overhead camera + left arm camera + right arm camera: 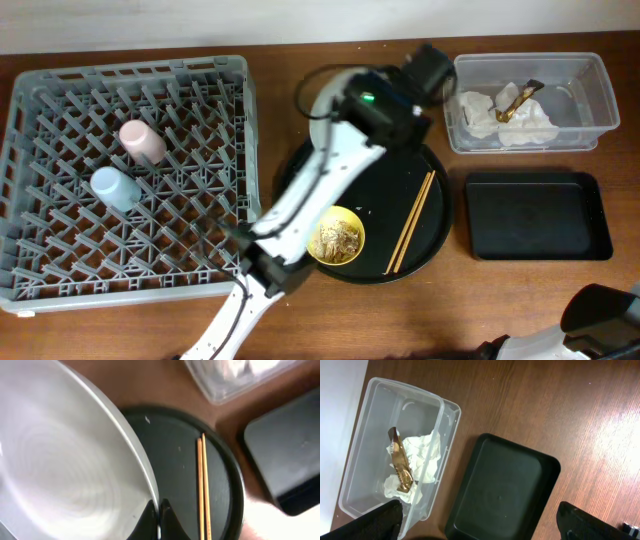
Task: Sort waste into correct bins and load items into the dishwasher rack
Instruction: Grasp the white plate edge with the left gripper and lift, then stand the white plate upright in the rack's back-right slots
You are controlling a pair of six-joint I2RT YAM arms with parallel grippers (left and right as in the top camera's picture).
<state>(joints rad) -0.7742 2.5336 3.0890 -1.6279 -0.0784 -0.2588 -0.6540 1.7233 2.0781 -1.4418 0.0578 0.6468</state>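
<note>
Pinching the plate [65, 460] by its rim with the left tool [159, 519], over the round tray [175, 445]. Holding nothing in the wide-open right tool [480, 522].

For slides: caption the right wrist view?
Tissue and gold wrapper lie in the clear tub; black tray alongside, empty.

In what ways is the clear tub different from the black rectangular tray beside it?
The clear tub is see-through and deep; the black tray is opaque and shallow. The tub holds a white tissue and a gold wrapper; the tray holds nothing. Both are rectangular and rest on the table.
</note>
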